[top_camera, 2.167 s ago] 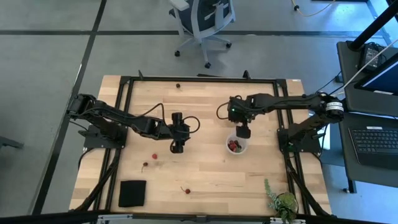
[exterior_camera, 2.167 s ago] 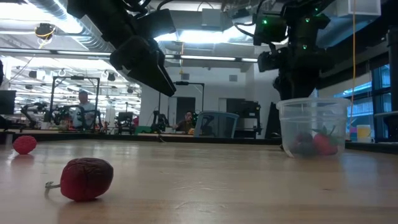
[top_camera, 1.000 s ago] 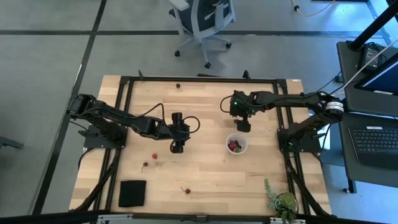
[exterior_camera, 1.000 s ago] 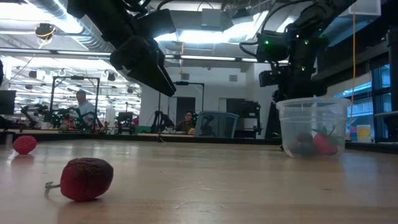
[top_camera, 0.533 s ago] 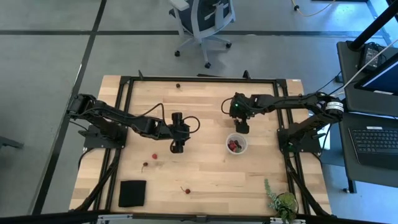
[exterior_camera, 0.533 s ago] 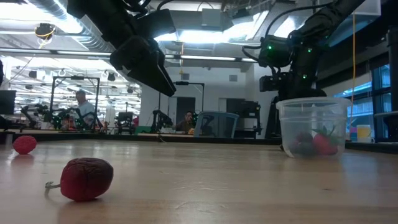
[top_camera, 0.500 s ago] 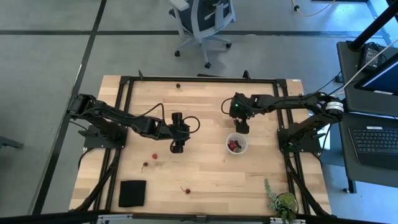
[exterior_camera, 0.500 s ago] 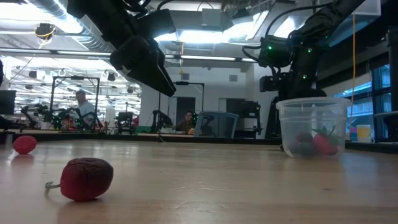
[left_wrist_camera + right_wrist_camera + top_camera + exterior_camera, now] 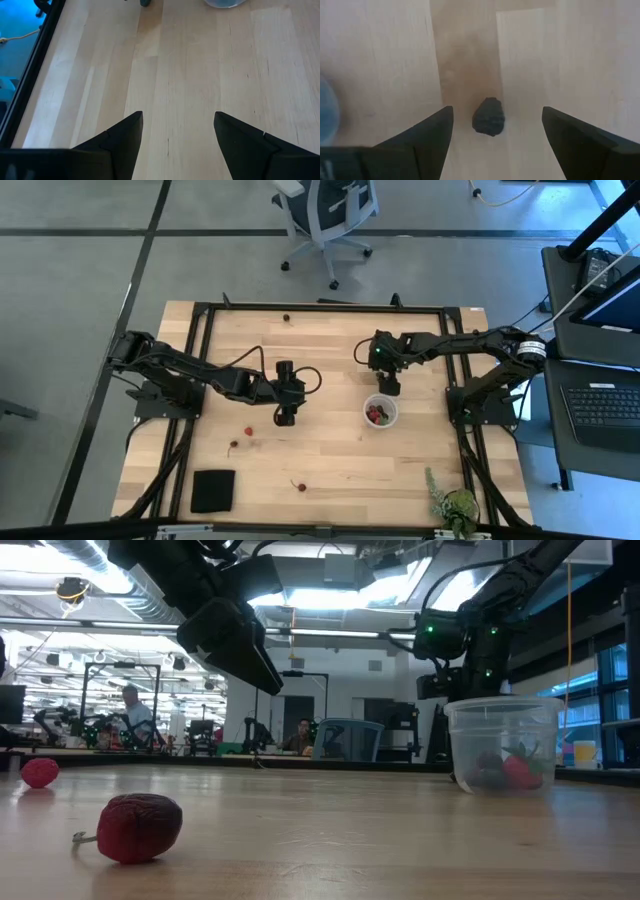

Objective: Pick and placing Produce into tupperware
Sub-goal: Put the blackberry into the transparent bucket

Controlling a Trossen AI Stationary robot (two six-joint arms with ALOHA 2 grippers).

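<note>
Grippers both spread wide, nothing held

Surroundings first: black square pad [image 9: 212, 491] near the front left corner of the wooden table [image 9: 330, 460], leafy green plant [image 9: 452, 502] at the front right corner, office chair [image 9: 325, 215] on the floor beyond the far edge. Nothing blocks the tupperware [image 9: 380, 412], which stands right of centre, upright, lid off. Low view shows it as a translucent tub [image 9: 503, 743] with red and dark fruit in the bottom; exact count inside cannot be told.

Loose produce on the table, high view: 4. 1 red fruit [image 9: 248, 432] just in front of the left arm, 1 darker fruit [image 9: 234, 446] beside it, 1 stemmed fruit [image 9: 299, 485] nearer the front edge, 1 dark fruit [image 9: 286, 318] at the far edge. Right wrist view shows 1 more dark fruit [image 9: 488, 116] on the wood, between that arm's fingers [image 9: 425, 137].

Left gripper [image 9: 285, 417] hangs left of centre, slanting down, fingers [image 9: 120, 140] wide apart over bare wood. Right gripper [image 9: 388, 388] sits just behind the tupperware, arm stretched in from the right, jaws wide, empty.

2 people sit far off in the room behind.
</note>
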